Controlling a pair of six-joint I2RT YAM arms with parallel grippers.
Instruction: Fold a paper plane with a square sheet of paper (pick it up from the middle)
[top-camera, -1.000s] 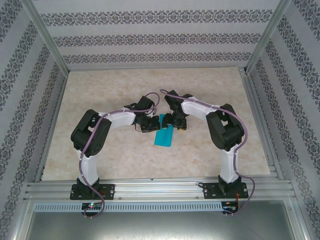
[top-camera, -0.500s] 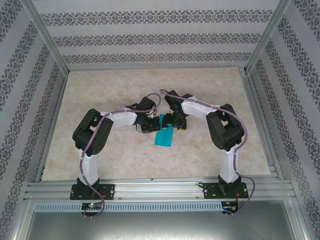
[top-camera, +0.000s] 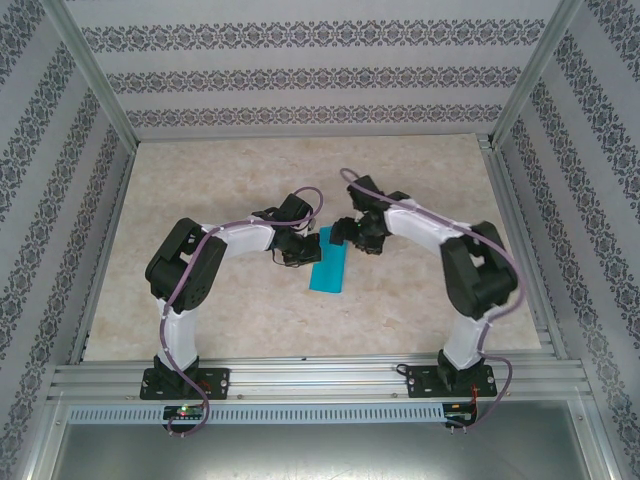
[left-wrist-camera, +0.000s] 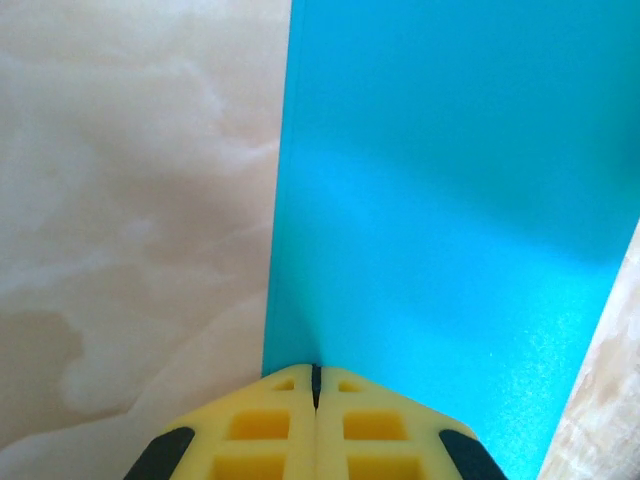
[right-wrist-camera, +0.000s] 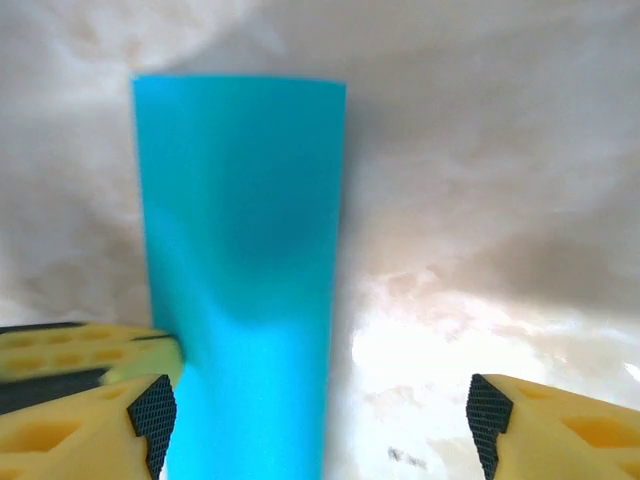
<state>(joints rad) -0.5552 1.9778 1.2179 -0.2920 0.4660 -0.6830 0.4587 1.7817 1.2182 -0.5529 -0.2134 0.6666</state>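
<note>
Paper (top-camera: 329, 268) at counter (top-camera: 200, 180) centre, clenched left jaws touching its edge; right jaws spread wide, holding nothing.

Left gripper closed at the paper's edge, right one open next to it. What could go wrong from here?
1. The left gripper is shut and meets the paper right at its edge. If the gripper slips off, the sheet may shift or the fold may spring up.
2. The right gripper is open, with its fingers spread above the paper. Closing there could crumple the paper or drag it across the smooth table.
</note>
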